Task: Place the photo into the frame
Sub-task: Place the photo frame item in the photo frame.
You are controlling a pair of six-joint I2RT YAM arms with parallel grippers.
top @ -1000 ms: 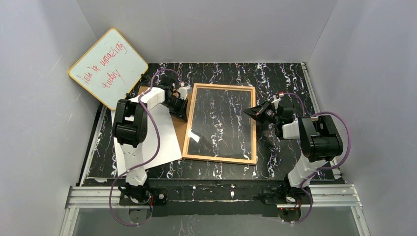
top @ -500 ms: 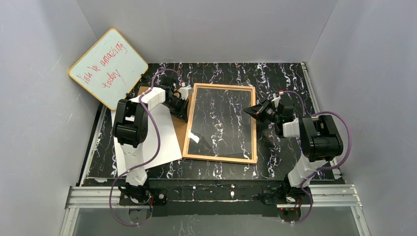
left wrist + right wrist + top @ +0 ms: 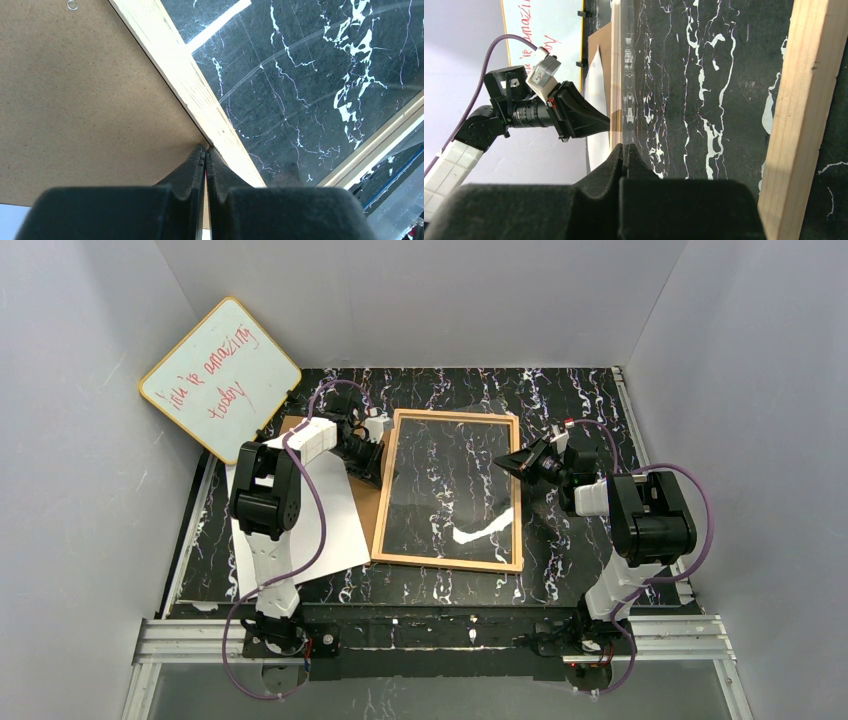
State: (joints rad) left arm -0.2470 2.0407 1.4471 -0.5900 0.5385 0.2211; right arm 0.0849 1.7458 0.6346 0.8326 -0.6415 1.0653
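Observation:
The light-wood frame (image 3: 450, 562) lies flat at the table's middle. My right gripper (image 3: 512, 465) is shut on the right edge of the frame's clear pane (image 3: 626, 75), which tilts up off the frame's right rail (image 3: 804, 100). My left gripper (image 3: 383, 462) is shut, with its tips (image 3: 205, 149) at the seam between the frame's left rail (image 3: 185, 80) and the brown backing board (image 3: 85, 90). The photo (image 3: 335, 525) lies white side up to the left of the frame, partly under my left arm.
The yellow-rimmed whiteboard (image 3: 220, 375) with red writing leans in the far left corner. The brown backing board (image 3: 367, 502) lies between the photo and the frame, tucked under the frame's left edge. Grey walls enclose the black marbled table (image 3: 570, 390).
The glare on the pane has shifted from the near left to the near right as the pane tilted. My right gripper has moved slightly up and back. The left gripper has hardly moved.

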